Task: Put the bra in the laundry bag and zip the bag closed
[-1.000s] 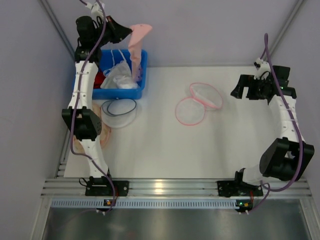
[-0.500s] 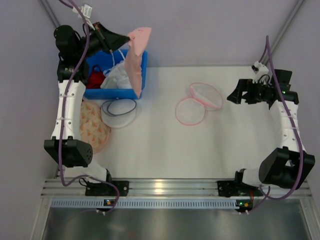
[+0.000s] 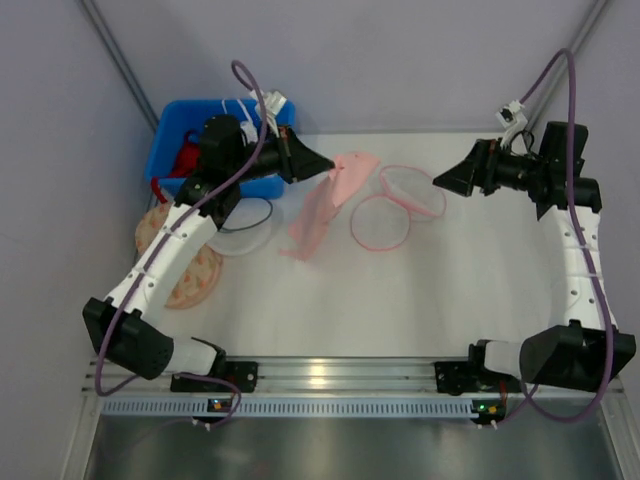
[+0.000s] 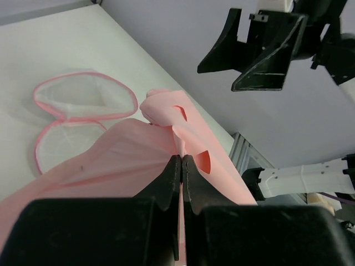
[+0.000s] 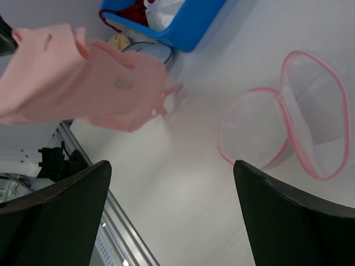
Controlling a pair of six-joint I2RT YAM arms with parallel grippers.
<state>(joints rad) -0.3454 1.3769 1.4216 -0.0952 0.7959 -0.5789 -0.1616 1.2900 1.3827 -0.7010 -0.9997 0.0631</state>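
Note:
My left gripper point(image 3: 325, 168) is shut on the pale pink bra point(image 3: 322, 205), which hangs from it above the table just left of the laundry bag. In the left wrist view the fingers point(image 4: 172, 174) pinch the bra point(image 4: 127, 160) at its top fold. The laundry bag point(image 3: 397, 207) lies open on the table as two joined white mesh discs with pink rims; it also shows in the left wrist view point(image 4: 77, 119) and the right wrist view point(image 5: 283, 122). My right gripper point(image 3: 445, 180) is open and empty, raised to the right of the bag. The bra shows in the right wrist view point(image 5: 89, 77).
A blue bin point(image 3: 195, 115) with red and white garments stands at the back left. A dark-rimmed mesh disc point(image 3: 245, 222) and a beige orange-patterned pouch point(image 3: 190, 275) lie in front of it, left of the bra.
My left gripper has carried the bra from above the blue bin down and right, to beside the laundry bag. My right gripper has moved a little left toward the bag.

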